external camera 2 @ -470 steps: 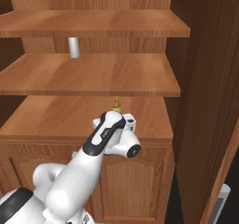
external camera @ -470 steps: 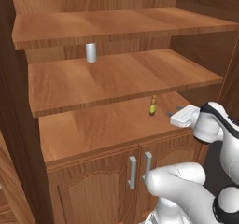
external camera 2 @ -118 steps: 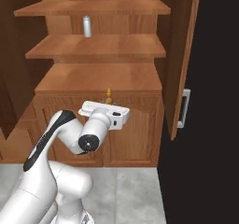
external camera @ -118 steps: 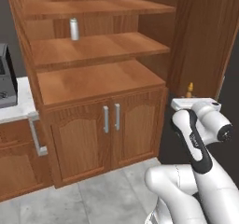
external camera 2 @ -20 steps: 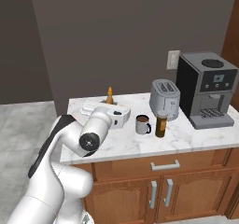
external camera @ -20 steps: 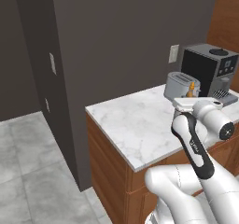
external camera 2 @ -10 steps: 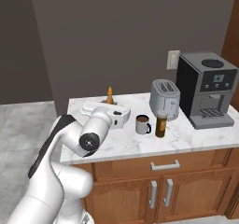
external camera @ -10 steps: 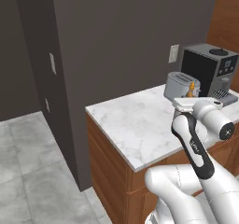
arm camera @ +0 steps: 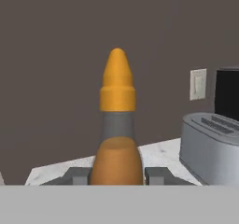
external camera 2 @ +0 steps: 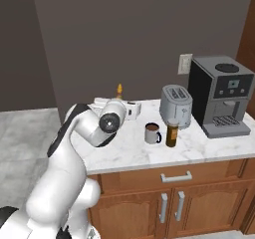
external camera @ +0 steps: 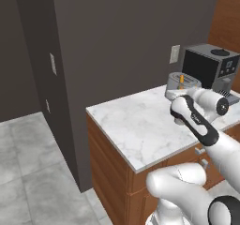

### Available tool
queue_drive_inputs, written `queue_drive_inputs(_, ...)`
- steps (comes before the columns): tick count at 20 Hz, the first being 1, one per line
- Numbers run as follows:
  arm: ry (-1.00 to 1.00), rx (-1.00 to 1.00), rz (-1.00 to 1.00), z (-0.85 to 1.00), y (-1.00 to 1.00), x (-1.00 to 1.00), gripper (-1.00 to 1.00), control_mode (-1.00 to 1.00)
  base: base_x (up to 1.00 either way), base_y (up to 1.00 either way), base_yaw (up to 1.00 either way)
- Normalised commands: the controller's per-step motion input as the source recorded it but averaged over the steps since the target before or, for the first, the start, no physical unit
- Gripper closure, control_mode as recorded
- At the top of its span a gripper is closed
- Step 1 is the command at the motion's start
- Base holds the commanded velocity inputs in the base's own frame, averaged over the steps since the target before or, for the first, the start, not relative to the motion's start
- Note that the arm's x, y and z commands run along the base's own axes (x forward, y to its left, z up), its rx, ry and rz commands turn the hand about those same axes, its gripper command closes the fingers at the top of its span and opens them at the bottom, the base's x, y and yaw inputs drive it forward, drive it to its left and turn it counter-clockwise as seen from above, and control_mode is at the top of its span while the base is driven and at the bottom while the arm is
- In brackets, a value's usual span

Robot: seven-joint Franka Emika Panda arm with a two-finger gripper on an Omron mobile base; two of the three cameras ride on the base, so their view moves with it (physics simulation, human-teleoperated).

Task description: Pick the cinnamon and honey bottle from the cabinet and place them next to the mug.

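The gripper (external camera 2: pixel 121 102) holds the honey bottle (external camera 2: pixel 119 89) upright above the marble counter (external camera 2: pixel 124 151), left of the mug (external camera 2: pixel 152 133) and cinnamon (external camera 2: pixel 172 134).

The marble counter (external camera: pixel 140 130) is seen from behind the arm's left, down and across, with the toaster (external camera: pixel 183 81) at two o'clock. From the right, the same counter (external camera 2: pixel 199 148) and toaster (external camera 2: pixel 176 106) are faced squarely. From the hand, the honey bottle (arm camera: pixel 117 134) is viewed very close, the toaster (arm camera: pixel 210 148) at four o'clock.
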Motion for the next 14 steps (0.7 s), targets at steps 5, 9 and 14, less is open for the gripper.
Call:
queue_drive_inputs(5, 0.36, 0.00, 0.16, 0.10, 0.00, 0.68, 1.00, -1.00, 0.00, 0.00, 0.00)
queue_drive_inputs(9, 0.29, 0.00, 0.09, 0.02, -0.02, 0.47, 1.00, -1.00, 0.00, 0.00, 0.00)
queue_drive_inputs(14, 0.18, 0.00, 0.02, 0.00, 0.00, 0.39, 1.00, -1.00, 0.00, 0.00, 0.00)
